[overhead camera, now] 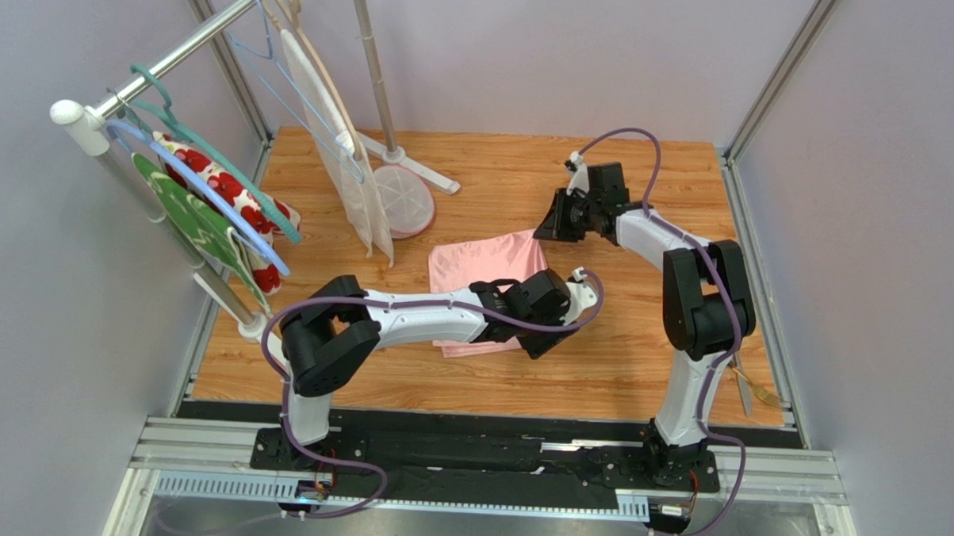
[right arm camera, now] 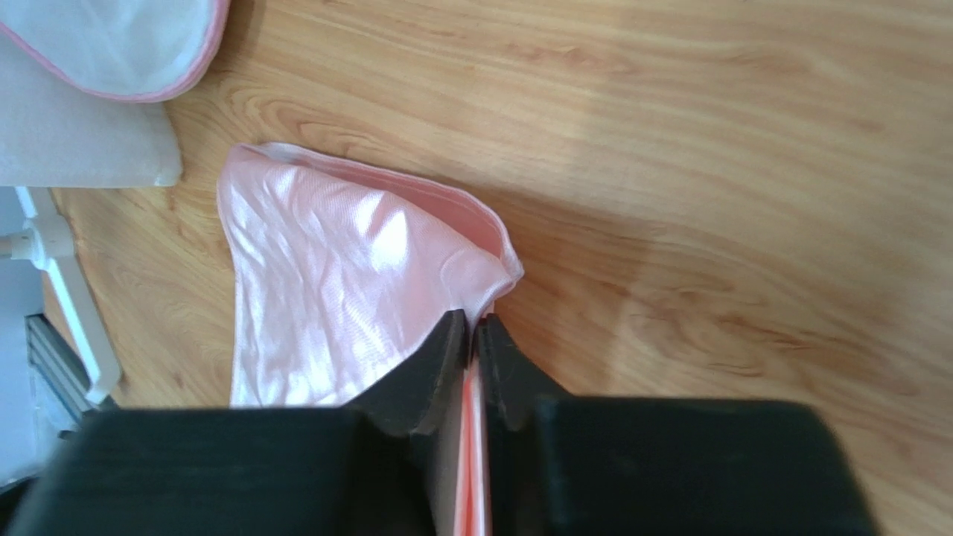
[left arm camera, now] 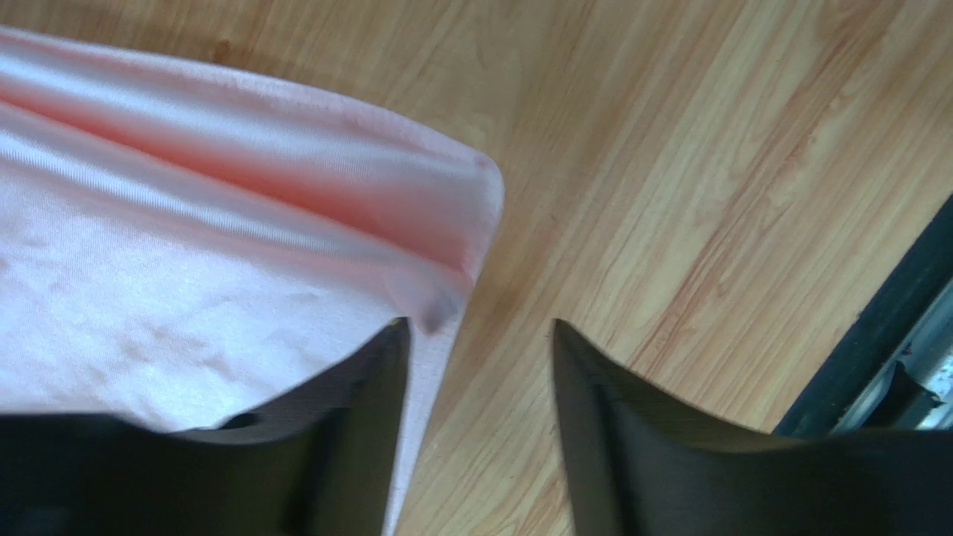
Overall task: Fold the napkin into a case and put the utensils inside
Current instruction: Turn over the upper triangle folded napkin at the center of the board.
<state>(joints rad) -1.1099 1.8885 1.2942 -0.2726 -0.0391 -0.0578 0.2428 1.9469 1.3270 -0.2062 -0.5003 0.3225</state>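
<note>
The pink napkin [overhead camera: 484, 266] lies rumpled and partly folded on the wooden table [overhead camera: 634, 345]. My right gripper [overhead camera: 555, 221] is at its far right corner. In the right wrist view that gripper [right arm camera: 474, 324] is shut on the napkin [right arm camera: 336, 279], with pink cloth pinched between the fingers. My left gripper [overhead camera: 540, 308] hovers over the napkin's near right part, and the arm hides some of the cloth. In the left wrist view it [left arm camera: 479, 329] is open, and a folded corner of the napkin [left arm camera: 224, 246] touches the left finger [left arm camera: 358, 391]. Slim utensils [overhead camera: 745, 391] lie at the table's right edge.
A rack [overhead camera: 155, 72] at the back left carries hangers, a green cloth [overhead camera: 192, 216], a white cloth with red flowers [overhead camera: 240, 200] and a hanging white mesh bag [overhead camera: 359, 193]. A white stand base [overhead camera: 403, 200] sits behind the napkin. Metal frame posts border the table.
</note>
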